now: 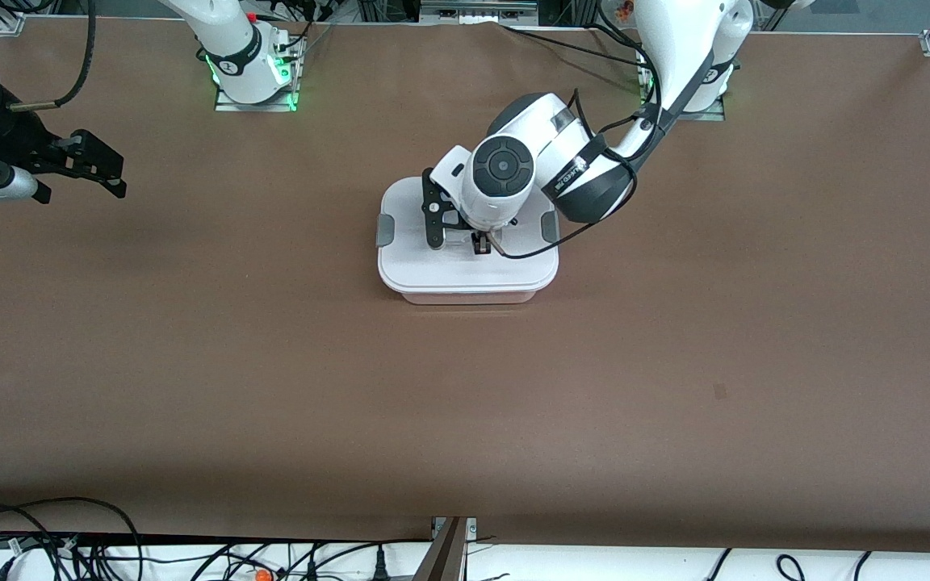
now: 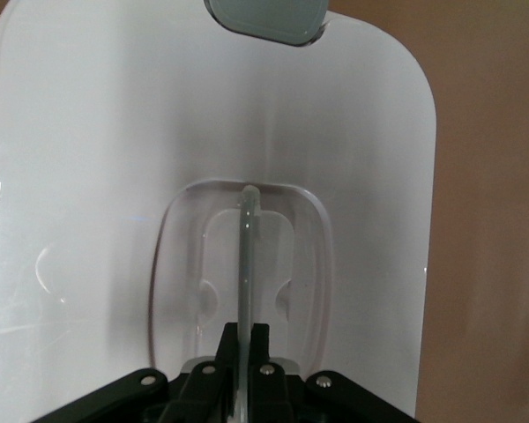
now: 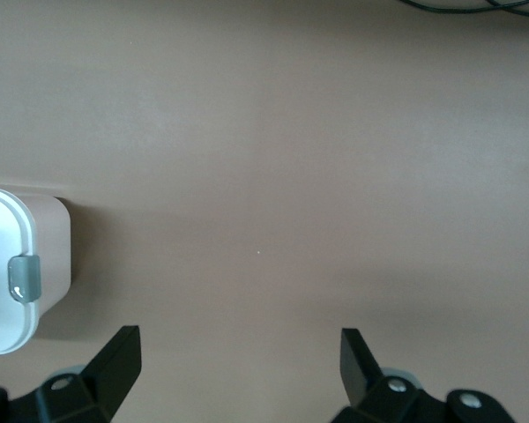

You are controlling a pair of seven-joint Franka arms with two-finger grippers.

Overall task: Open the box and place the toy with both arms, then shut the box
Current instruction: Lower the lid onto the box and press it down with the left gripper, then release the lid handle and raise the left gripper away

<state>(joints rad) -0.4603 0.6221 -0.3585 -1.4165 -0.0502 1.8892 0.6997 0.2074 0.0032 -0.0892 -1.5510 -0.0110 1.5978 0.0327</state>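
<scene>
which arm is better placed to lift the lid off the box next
Left. The left gripper is already shut on the clear handle in the white lid of the box. The right gripper waits open over bare table toward the right arm's end.

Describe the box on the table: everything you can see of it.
The box is a rounded-rectangular tub of pale pink plastic sitting flat on the brown table, about midway between the two arms' ends. Its white lid is on, with a grey clip at each short side. A clear handle stands upright in the lid's recess, and the left claw is shut on that handle. Nothing else touches the box; its contents are hidden.
</scene>
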